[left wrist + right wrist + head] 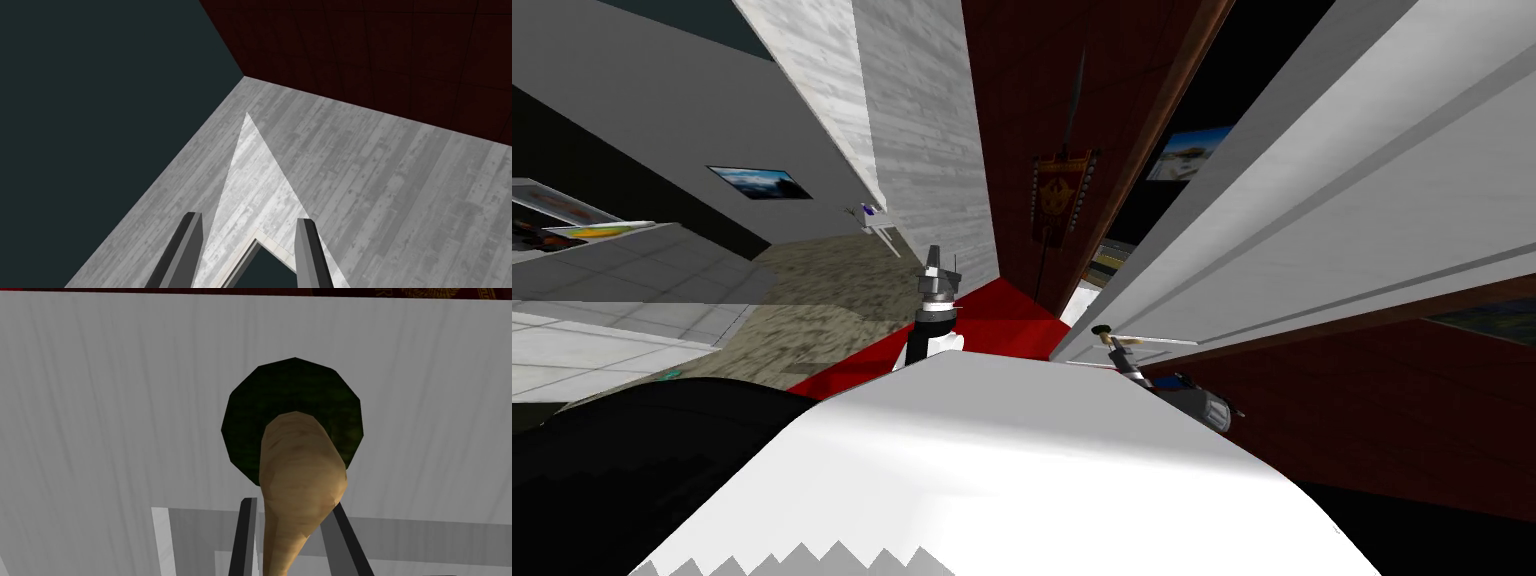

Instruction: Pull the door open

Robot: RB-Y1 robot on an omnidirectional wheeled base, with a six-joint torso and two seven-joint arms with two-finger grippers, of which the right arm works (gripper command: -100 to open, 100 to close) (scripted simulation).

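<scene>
Right pincer (292, 504) pinching the tan lever handle (300, 458) from both sides, the handle sticking out of a dark round plate (295, 385) on the white door (100, 413) to my right front, beside a dark red wall (1022, 100) — left pincer (250, 220) spread, holding nothing, raised ahead of me.

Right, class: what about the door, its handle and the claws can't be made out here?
- The handle's near end: cut off by the right wrist view's bottom edge, between the right claw's fingers.
- The door's far side: runs off the head view's right edge.
- Beyond the door: a black area, little to see but a picture.
</scene>
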